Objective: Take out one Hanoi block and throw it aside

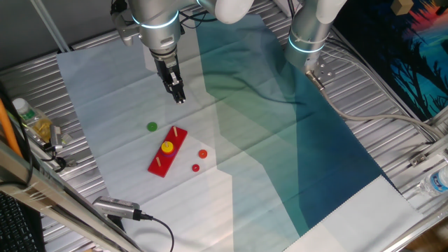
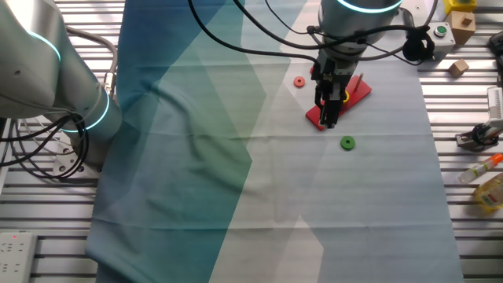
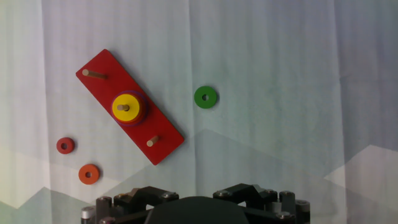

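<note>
The yellow Hanoi block [image 1: 166, 147] sits on the middle peg of the red pegged base [image 1: 158, 165], on top of a wider disc. In the hand view the yellow block [image 3: 126, 107] and the base [image 3: 98, 75] lie at upper left. My gripper [image 1: 179, 98] hangs above the cloth, up and to the right of the base, empty, its fingers wide apart. In the other fixed view the gripper [image 2: 328, 122] stands in front of the base [image 2: 362, 90] and hides most of the yellow block. Only the gripper's body shows in the hand view.
A green disc [image 1: 152, 127] lies on the cloth beside the base; it also shows in the hand view [image 3: 205, 97]. An orange disc [image 1: 202, 154] and a small red disc [image 1: 195, 167] lie on the base's other side. A second arm [image 1: 308, 35] stands at the back.
</note>
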`<state>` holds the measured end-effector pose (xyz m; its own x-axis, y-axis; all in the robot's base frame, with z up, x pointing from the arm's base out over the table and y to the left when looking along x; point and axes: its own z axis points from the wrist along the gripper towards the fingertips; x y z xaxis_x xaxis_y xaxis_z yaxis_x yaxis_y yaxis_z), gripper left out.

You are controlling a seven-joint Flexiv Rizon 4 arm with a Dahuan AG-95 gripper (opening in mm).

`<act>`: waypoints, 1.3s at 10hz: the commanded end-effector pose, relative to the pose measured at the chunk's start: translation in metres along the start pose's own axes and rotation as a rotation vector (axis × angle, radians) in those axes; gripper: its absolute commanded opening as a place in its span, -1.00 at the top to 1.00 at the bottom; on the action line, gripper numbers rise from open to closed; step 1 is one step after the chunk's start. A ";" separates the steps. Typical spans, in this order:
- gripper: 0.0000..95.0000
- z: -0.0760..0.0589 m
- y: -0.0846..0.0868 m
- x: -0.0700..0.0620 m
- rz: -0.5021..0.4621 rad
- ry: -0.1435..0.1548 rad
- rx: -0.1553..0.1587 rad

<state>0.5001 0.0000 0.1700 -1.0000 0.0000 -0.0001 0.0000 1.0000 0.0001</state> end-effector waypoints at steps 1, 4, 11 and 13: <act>1.00 0.000 0.000 0.000 -0.262 -0.045 -0.010; 1.00 0.000 0.000 0.000 -0.263 -0.043 -0.005; 1.00 -0.001 0.000 0.000 -0.258 -0.043 -0.005; 1.00 -0.001 0.000 0.000 -0.259 -0.043 -0.005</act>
<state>0.4994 -0.0002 0.1706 -0.9659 -0.2552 -0.0444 -0.2555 0.9668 -0.0004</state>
